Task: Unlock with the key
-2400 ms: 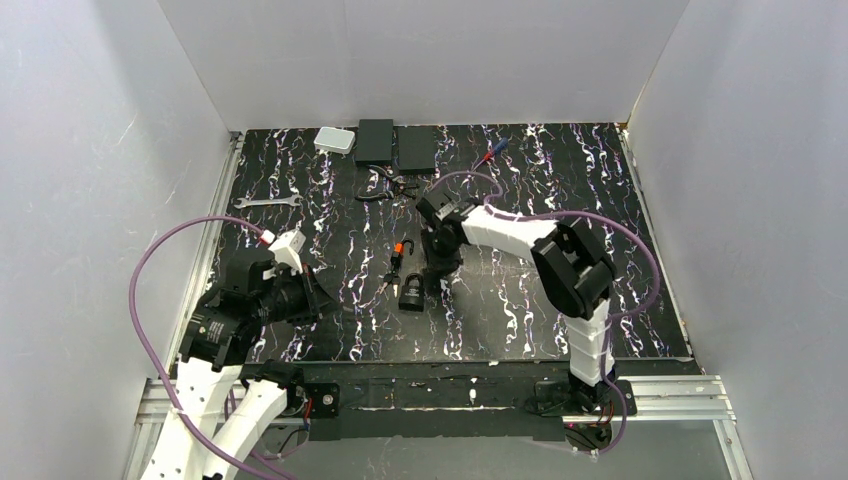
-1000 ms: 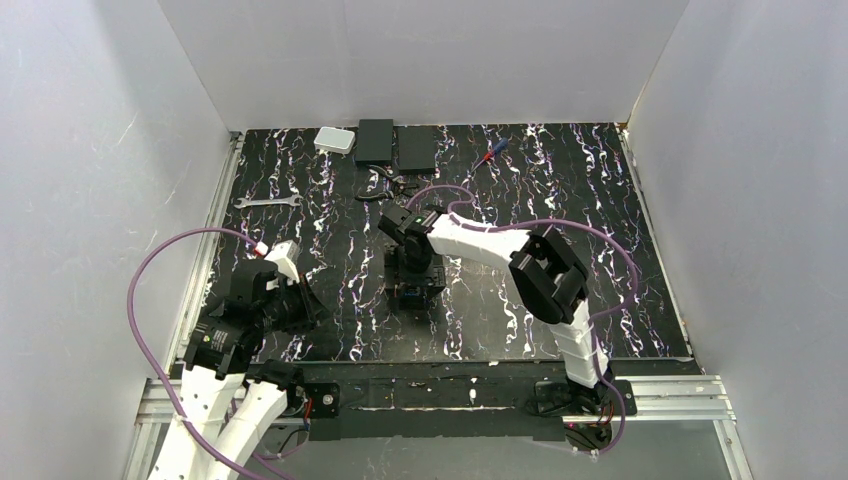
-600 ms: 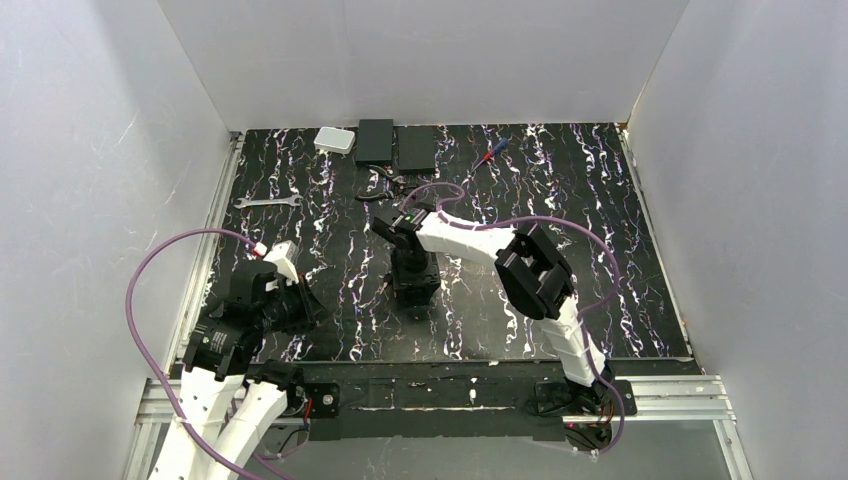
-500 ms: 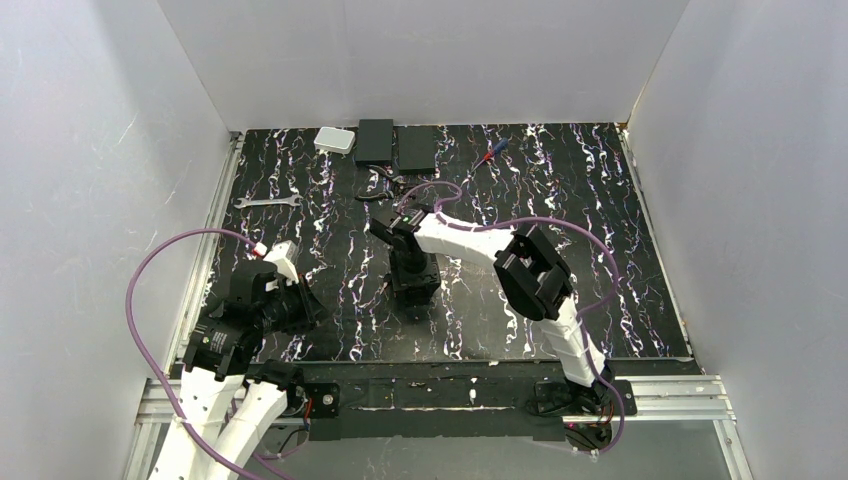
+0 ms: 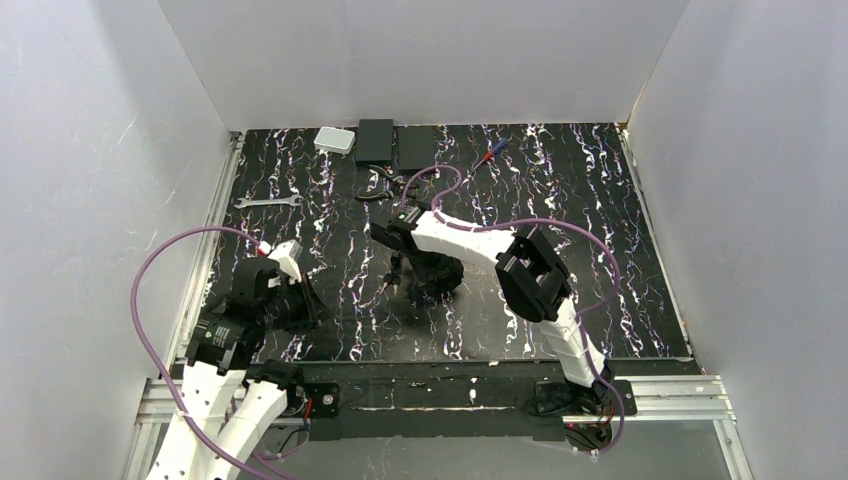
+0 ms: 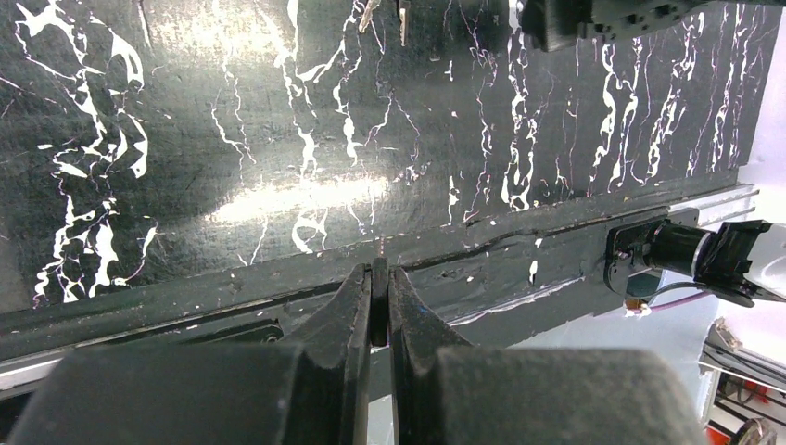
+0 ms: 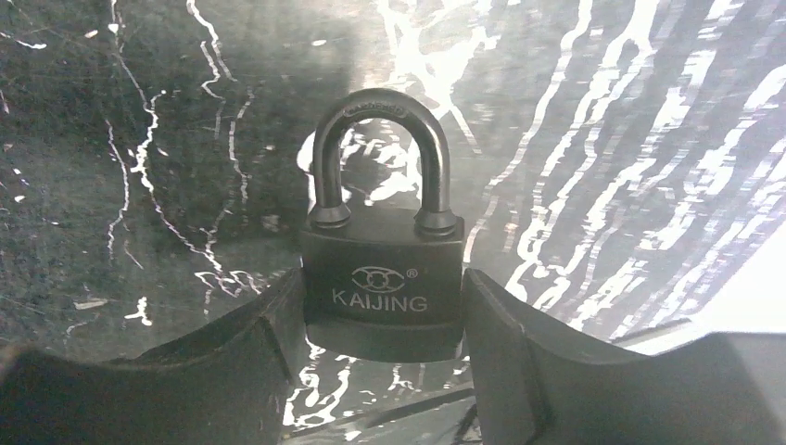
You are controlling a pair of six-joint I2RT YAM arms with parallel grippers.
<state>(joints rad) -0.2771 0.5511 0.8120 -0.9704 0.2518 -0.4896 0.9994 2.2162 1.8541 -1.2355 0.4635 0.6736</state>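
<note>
The black padlock (image 7: 382, 278), marked KAIJING with its shackle closed, stands upright between the fingers of my right gripper (image 7: 382, 298), which press on both sides of its body. From above, the right gripper (image 5: 428, 272) covers the padlock at the middle of the mat. The key (image 5: 391, 272) lies just left of it on the mat, with an orange-red spot at its head. Thin silvery blades (image 6: 371, 11) show at the top edge of the left wrist view. My left gripper (image 6: 378, 306) is shut with nothing held, high at the near left (image 5: 298, 303), far from the key.
At the back of the black marbled mat (image 5: 560, 260) lie a white box (image 5: 335, 140), two black boxes (image 5: 375, 140), pliers (image 5: 385, 190) and a red-and-blue screwdriver (image 5: 492, 152). A wrench (image 5: 268, 202) lies at the left. White walls enclose three sides.
My right gripper came over the padlock, closed on its body and shifted slightly to the right with it. The key shows again beside it. The left arm barely moved.
</note>
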